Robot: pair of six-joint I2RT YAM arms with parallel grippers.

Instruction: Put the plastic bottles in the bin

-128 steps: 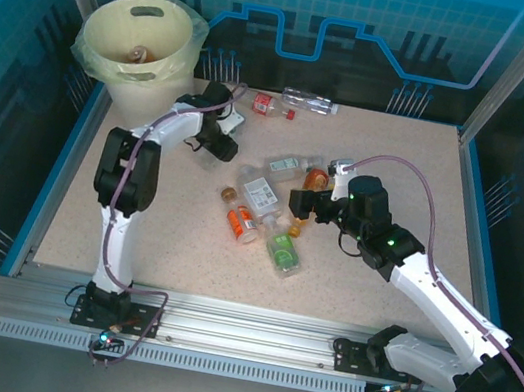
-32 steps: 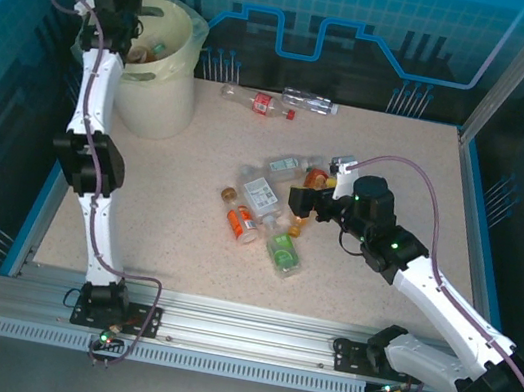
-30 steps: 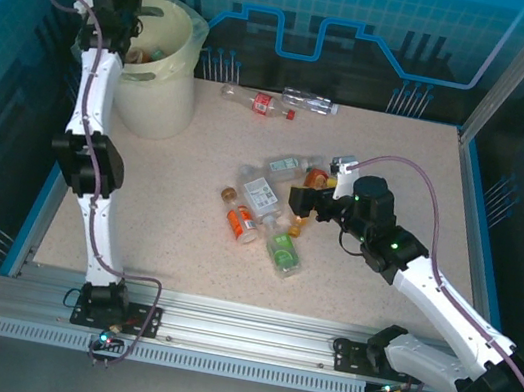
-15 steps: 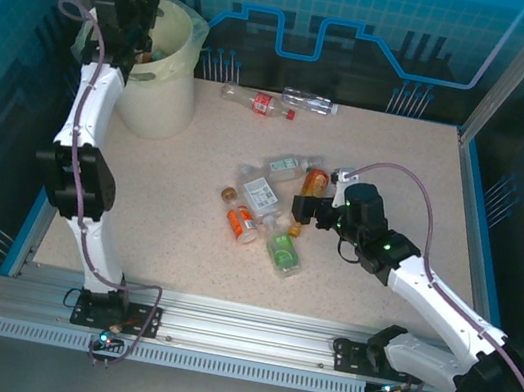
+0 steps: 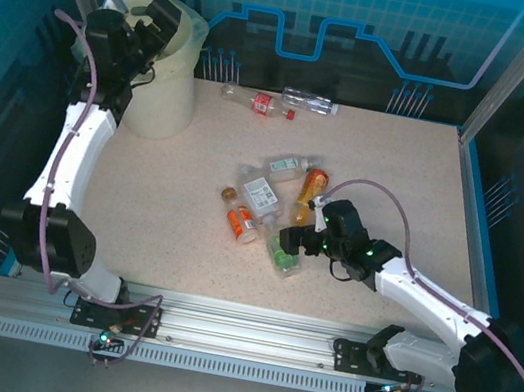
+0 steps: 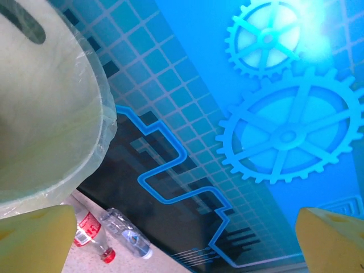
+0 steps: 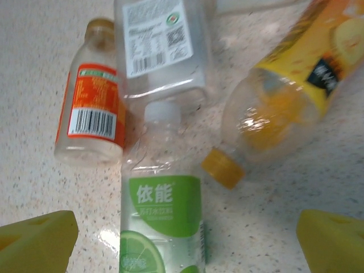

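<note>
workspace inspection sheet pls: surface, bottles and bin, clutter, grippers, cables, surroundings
Surface: speckled beige tabletop, bare around the bottles.
Job's things: bag-lined bin at the far left corner. The green-label bottle, orange-label bottle, white-label bottle and orange-drink bottle lie in a mid-table cluster. The red-label bottle and clear bottle lie at the far edge.
Clutter: nothing seen.
Grippers: left gripper open and empty, by the bin's rim. Right gripper open, over the green-label bottle, fingers not touching it.
Cables: left cable and right cable loop along their arms.
Surroundings: blue gear-printed panels; aluminium rail at the near edge.
</note>
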